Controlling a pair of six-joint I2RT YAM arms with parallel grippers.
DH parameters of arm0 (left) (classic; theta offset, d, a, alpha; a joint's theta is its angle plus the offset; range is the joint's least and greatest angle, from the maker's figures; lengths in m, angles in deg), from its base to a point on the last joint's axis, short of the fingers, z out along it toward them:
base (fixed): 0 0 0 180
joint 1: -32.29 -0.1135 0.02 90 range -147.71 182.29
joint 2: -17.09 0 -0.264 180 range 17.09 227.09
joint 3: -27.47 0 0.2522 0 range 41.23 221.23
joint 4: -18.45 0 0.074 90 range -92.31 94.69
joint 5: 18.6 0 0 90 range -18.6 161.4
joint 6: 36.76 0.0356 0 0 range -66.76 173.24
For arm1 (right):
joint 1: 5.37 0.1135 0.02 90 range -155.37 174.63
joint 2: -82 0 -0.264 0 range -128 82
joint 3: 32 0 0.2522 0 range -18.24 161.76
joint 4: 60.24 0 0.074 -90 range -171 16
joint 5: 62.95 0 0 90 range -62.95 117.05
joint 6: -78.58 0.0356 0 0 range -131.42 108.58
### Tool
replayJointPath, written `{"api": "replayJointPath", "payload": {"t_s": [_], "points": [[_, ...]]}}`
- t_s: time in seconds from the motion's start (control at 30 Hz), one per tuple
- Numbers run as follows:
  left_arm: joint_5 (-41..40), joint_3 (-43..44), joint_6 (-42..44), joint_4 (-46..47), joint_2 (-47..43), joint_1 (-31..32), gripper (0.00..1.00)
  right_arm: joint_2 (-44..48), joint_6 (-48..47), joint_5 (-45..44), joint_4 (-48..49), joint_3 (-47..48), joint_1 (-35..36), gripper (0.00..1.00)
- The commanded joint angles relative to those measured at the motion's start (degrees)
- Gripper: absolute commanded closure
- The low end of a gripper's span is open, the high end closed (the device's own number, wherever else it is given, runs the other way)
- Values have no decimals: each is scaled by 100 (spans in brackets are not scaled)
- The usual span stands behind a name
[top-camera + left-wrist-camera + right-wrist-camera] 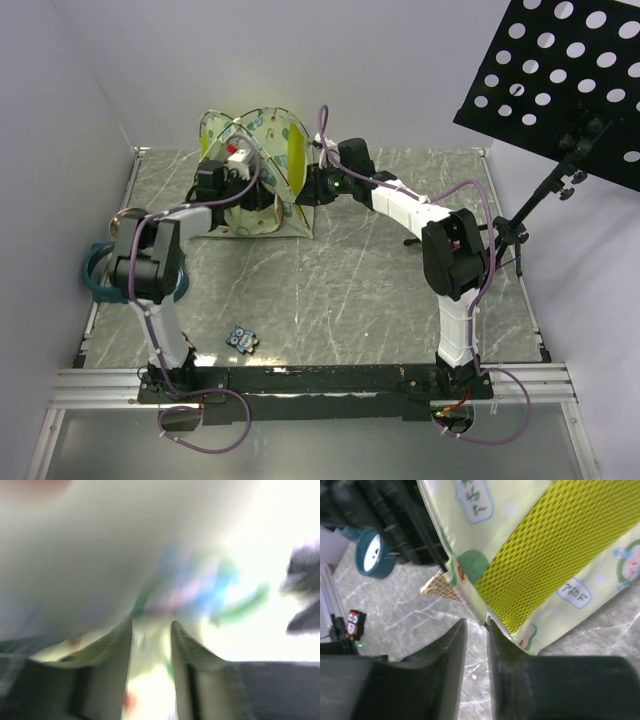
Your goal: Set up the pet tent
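Observation:
The pet tent (262,165) stands partly raised at the back of the table, cream-green with cartoon print and a lime-yellow mesh panel (555,550). My left gripper (237,178) reaches into the tent's front. In the left wrist view its fingers (117,675) stand a narrow gap apart with blurred tent fabric (150,680) filling the gap, so it is partly open. My right gripper (312,187) is at the tent's right lower edge. Its fingers (450,650) are slightly apart with bare table showing between them, and the tent's corner (480,615) touches the right fingertip.
A teal ring-shaped object (93,272) lies at the table's left edge and also shows in the right wrist view (370,555). A small blue toy (240,340) lies near the front. A black perforated panel (560,80) on a stand overhangs the right side.

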Motion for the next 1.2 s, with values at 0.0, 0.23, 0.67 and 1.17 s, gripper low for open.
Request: {"api": "replayJointPath", "payload": {"t_s": [0.0, 0.23, 0.67, 1.17], "points": [[453, -697, 581, -582, -1280, -363, 53, 243, -10, 152, 267, 92, -92, 54], [639, -1595, 943, -813, -2222, -250, 41, -29, 174, 319, 513, 83, -40, 44], [-381, -1131, -338, 542, -1073, 261, 68, -346, 148, 416, 478, 241, 49, 59], [-979, -41, -612, 929, 96, 480, 99, -30, 183, 838, 680, -57, 57, 100]]}}
